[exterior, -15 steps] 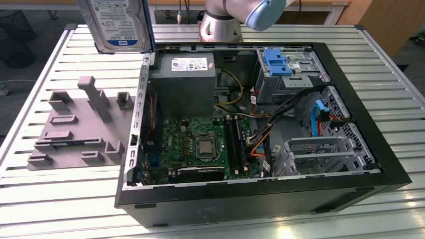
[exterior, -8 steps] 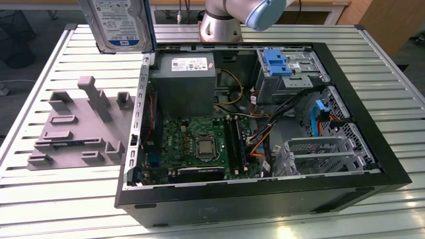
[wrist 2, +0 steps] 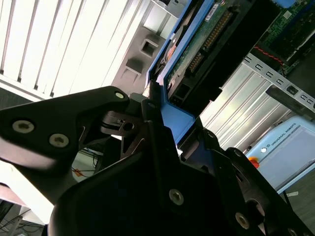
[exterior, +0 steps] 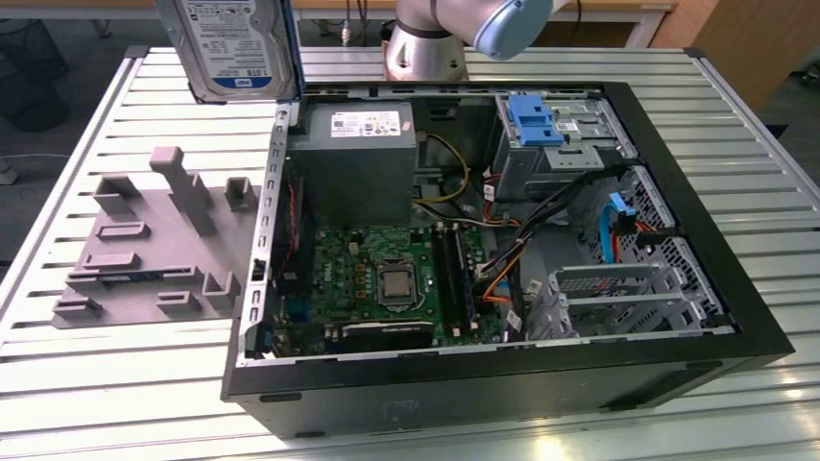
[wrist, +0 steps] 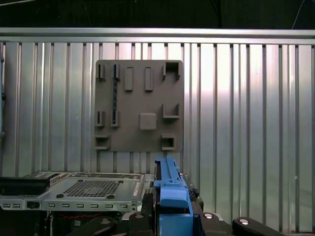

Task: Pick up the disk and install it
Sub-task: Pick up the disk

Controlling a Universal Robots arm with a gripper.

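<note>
The disk (exterior: 237, 43), silver with a white-and-blue label and a blue frame along its edge, hangs upright in the air above the table's far side, just beyond the back left corner of the open computer case (exterior: 513, 384). In the second wrist view my gripper (wrist 2: 162, 105) is shut on the blue frame of the disk (wrist 2: 197, 44), whose green circuit-board side faces the camera. In the first wrist view the blue frame edge of the disk (wrist: 170, 187) stands clamped in my gripper (wrist: 170, 209).
A grey fixture plate (exterior: 154, 240) with raised blocks lies on the slatted metal table (exterior: 77, 365) at the exterior view's left. Inside the case are a grey power supply (exterior: 359, 163), a green motherboard (exterior: 384, 279), cables and a blue bracket (exterior: 532, 120) on the drive bay.
</note>
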